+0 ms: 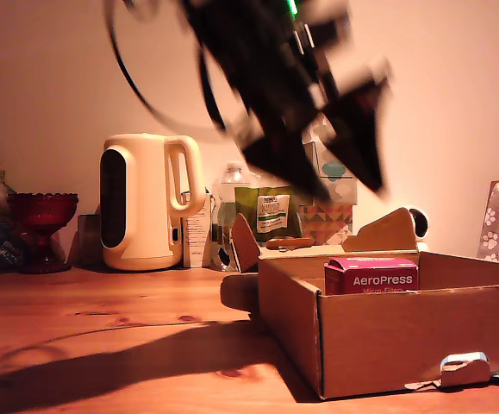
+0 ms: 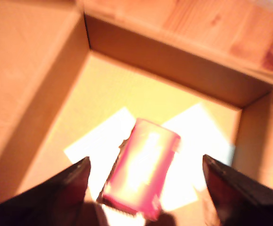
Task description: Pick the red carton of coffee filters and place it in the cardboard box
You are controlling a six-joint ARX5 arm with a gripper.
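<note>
The carton lay on the floor of the box, released, "AeroPress" side facing the exterior camera. The gripper hung above it, fingers spread wide and clear of both sides. In the wrist view the carton's long axis ran from about 7 to 1 o'clock, directly beneath the gripper. Placement appeared complete; the coming move was judged a swing away to the left, rising a little.

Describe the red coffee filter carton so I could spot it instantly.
Find the big shallow cardboard box on the wooden table, at the exterior view's right. Inside lies a small crimson carton lettered "AeroPress" in white. The other red thing, a glass goblet, stands far off beside the cream kettle.
</note>
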